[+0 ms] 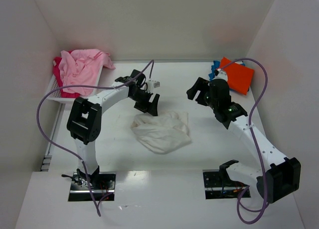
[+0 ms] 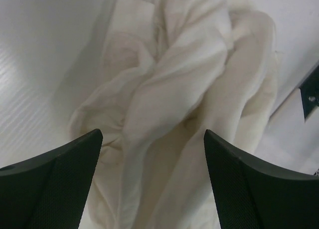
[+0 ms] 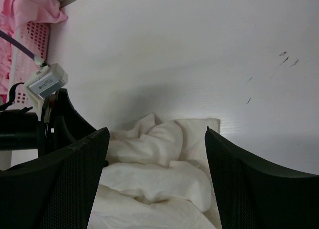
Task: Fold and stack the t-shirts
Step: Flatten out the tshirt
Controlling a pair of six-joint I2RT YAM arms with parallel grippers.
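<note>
A crumpled cream-white t-shirt [image 1: 162, 131] lies in a heap mid-table. My left gripper [image 1: 148, 103] hangs open just over its upper left edge; in the left wrist view the cloth [image 2: 169, 89] fills the space below the spread fingers [image 2: 60, 179], and nothing is pinched. My right gripper [image 1: 199, 92] is open too, above bare table to the shirt's upper right, looking across at the heap [image 3: 154, 174]. A light pink t-shirt [image 1: 82, 64] drapes over a red-magenta one [image 1: 59, 74] at the back left. An orange t-shirt [image 1: 238, 75] lies flat on a blue one [image 1: 215, 68] at the back right.
A white slotted basket [image 1: 55, 97] stands along the left wall under the pink and magenta shirts, also seen in the right wrist view as the basket [image 3: 35, 39]. White walls close in the back and both sides. Purple cables loop off both arms.
</note>
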